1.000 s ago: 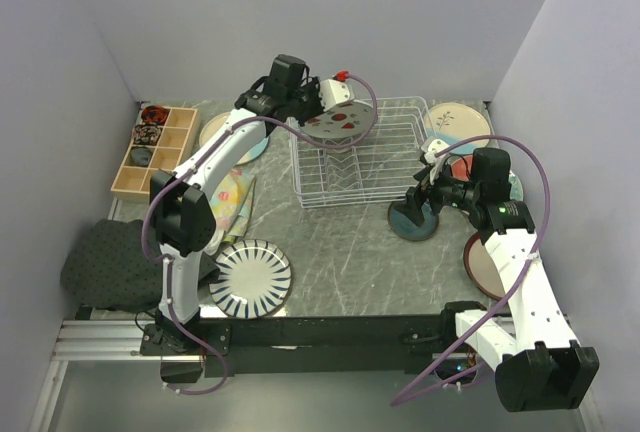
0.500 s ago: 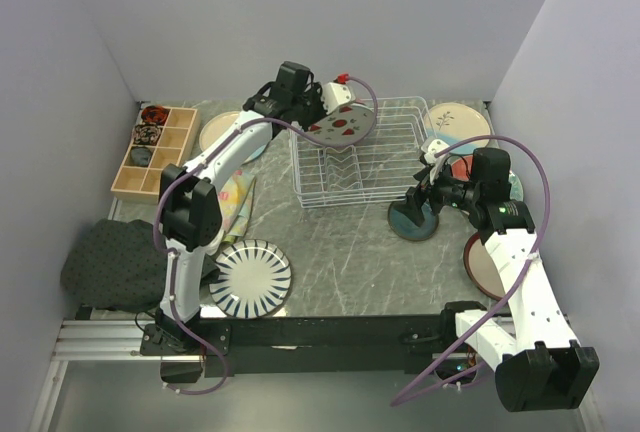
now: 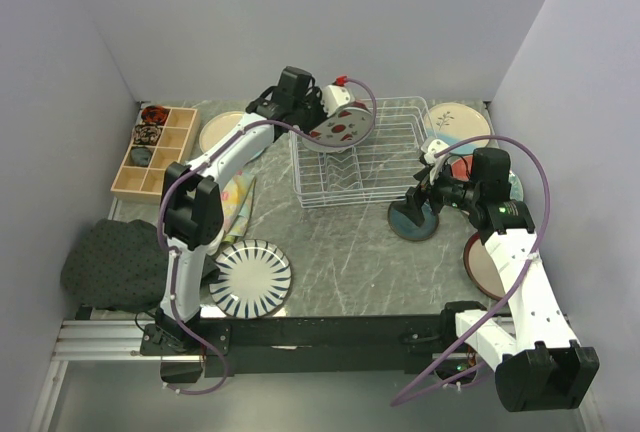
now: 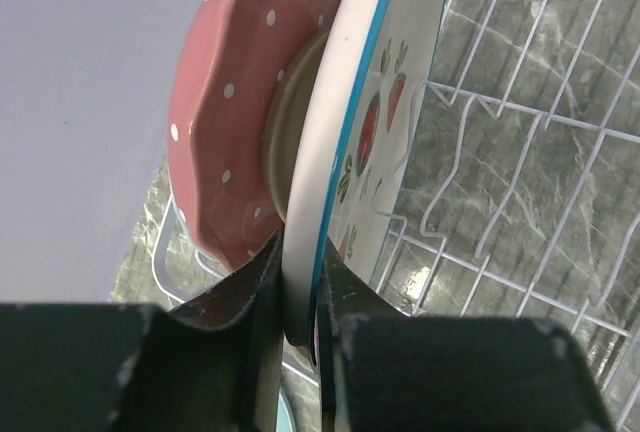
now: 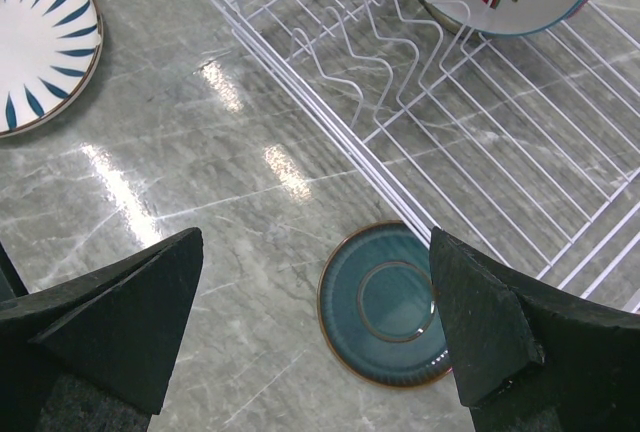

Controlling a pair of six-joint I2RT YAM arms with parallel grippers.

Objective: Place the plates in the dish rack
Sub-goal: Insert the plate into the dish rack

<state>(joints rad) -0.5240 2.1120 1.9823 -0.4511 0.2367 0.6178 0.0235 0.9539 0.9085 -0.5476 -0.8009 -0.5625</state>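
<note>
The watermelon plate (image 4: pixel 385 122) is held on edge over the far left part of the dish rack (image 3: pixel 355 157). Its rim is clamped between the fingers of the left gripper (image 4: pixel 298 317). A pink dotted plate (image 4: pixel 225 132) stands just behind it. Bare wires are seen from there to the rack's near edge. The right gripper (image 5: pixel 312 252) is spread wide above the dark teal plate (image 5: pixel 385 304), just outside the rack's near right edge. The watermelon plate's lower rim is clear of the fingers.

No legible text, label, brand, number or sign in any view. On the watermelon-print plate (image 4: pixel 385 112), only painted fruit and leaf motifs, no letters. Likewise none on the other plates (image 3: pixel 250 277), the dish rack (image 3: pixel 375 167) or the surface (image 3: pixel 350 252).
</note>
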